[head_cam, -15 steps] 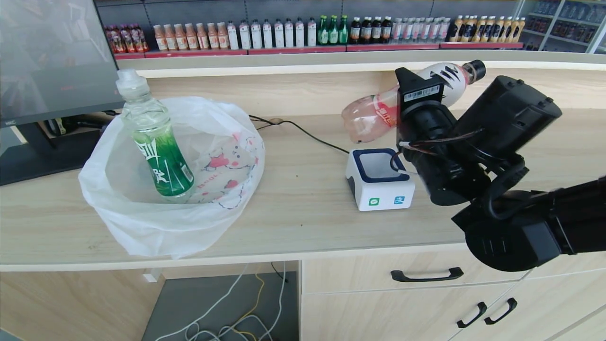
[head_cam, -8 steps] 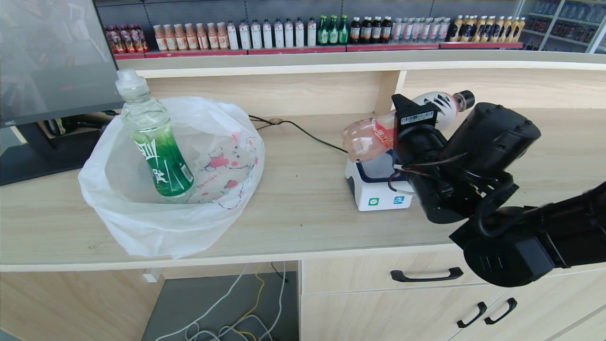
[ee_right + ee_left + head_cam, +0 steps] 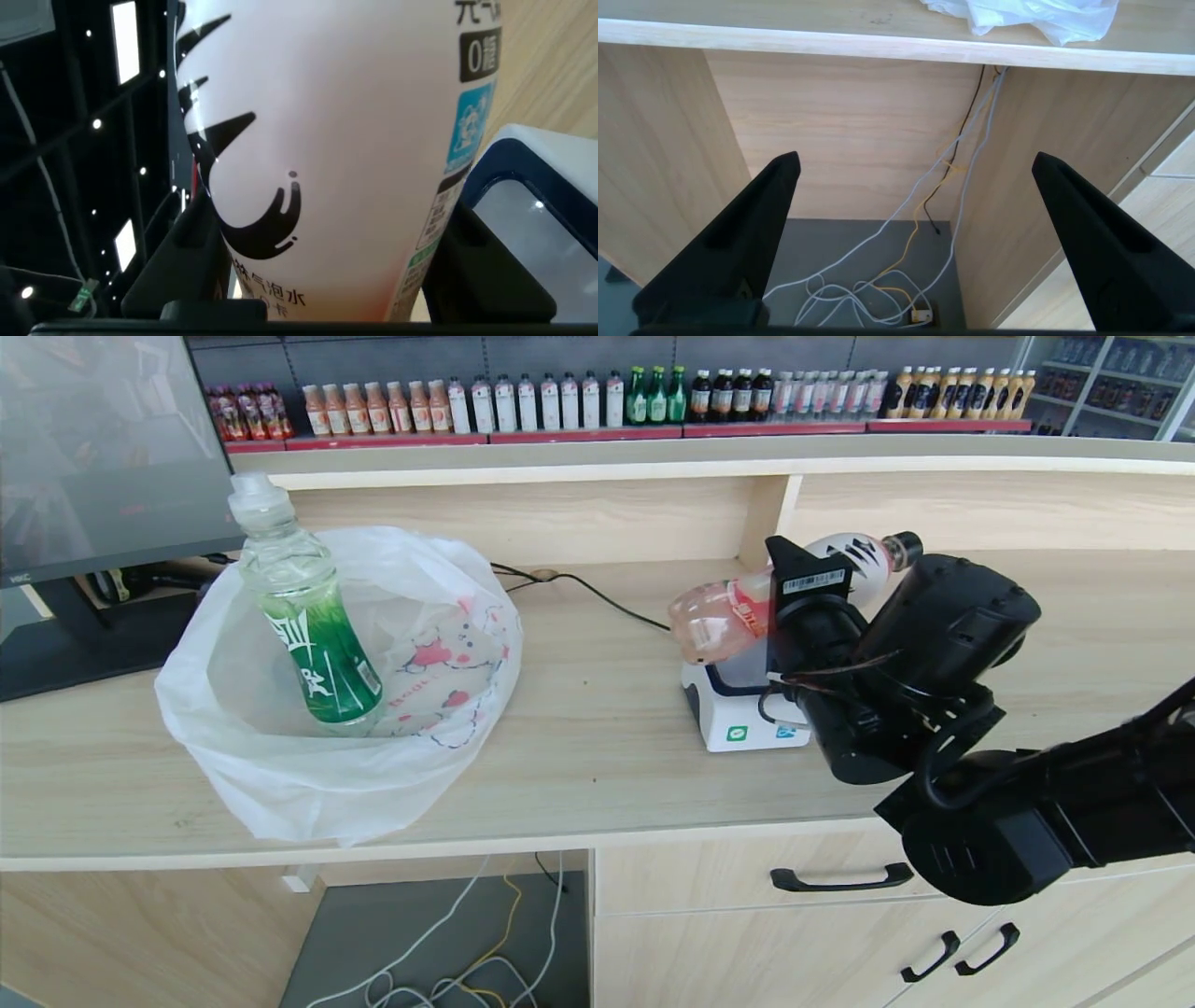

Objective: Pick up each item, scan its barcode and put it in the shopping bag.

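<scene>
Two bottles, one bag (image 3: 280,784), one scanner (image 3: 738,721).
My right tool (image 3: 808,586) pinches the pink bottle (image 3: 717,616) over the scanner; the green bottle (image 3: 317,644) stands in the bag; my left tool (image 3: 915,166) is spread.

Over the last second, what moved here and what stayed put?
The right tool, holding the pink bottle, lowered it from well above the scanner to just over its window. No grasp or release. The green bottle in the shopping bag did not move.
</scene>
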`<state>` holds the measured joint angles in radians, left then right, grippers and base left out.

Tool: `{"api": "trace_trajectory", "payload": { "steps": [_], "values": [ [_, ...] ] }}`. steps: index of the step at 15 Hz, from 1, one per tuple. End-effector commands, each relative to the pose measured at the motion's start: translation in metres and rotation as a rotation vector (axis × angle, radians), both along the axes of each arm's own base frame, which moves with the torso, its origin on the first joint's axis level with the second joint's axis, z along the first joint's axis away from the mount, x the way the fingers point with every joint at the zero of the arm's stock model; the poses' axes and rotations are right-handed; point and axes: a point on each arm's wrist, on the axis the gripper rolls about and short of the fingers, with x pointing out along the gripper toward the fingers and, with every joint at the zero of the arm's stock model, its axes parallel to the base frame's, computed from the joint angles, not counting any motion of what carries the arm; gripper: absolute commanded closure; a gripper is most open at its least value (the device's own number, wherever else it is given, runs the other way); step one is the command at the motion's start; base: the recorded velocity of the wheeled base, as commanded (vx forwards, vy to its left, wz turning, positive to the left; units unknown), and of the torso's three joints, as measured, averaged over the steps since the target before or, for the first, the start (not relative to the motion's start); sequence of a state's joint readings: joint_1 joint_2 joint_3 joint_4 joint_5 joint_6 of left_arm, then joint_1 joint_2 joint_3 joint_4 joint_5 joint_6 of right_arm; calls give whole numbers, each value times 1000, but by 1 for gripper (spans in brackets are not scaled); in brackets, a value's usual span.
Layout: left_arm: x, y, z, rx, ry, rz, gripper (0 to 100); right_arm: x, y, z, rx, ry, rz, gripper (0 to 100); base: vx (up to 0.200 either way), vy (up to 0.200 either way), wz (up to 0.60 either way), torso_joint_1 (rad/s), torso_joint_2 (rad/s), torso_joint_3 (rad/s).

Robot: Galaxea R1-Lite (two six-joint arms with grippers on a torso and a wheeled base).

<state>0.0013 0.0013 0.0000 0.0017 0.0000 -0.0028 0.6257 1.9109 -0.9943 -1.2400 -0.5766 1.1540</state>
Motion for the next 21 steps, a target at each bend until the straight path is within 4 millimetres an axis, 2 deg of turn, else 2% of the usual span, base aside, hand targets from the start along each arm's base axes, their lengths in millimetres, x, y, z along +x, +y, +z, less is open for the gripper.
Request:
{"api": "trace_trajectory", "payload": {
  "steps": [1, 5, 17, 21],
  "values": [
    [0, 0, 0, 0, 0, -1, 0, 0, 0, -3, -4, 7, 0, 100, 0, 0, 0, 0, 0, 0],
    [0, 0, 0, 0, 0, 0, 0, 2, -7, -4, 0, 13, -27, 100, 0, 0, 0, 0, 0, 0],
    [0, 0, 0, 0, 0, 0, 0, -2, -10, -8, 9, 9, -27, 100, 0, 0, 0, 0, 0, 0],
    [0, 0, 0, 0, 0, 0, 0, -8, -14, 8, 42, -40, -24, 100, 0, 0, 0, 0, 0, 0]
  ]
}}
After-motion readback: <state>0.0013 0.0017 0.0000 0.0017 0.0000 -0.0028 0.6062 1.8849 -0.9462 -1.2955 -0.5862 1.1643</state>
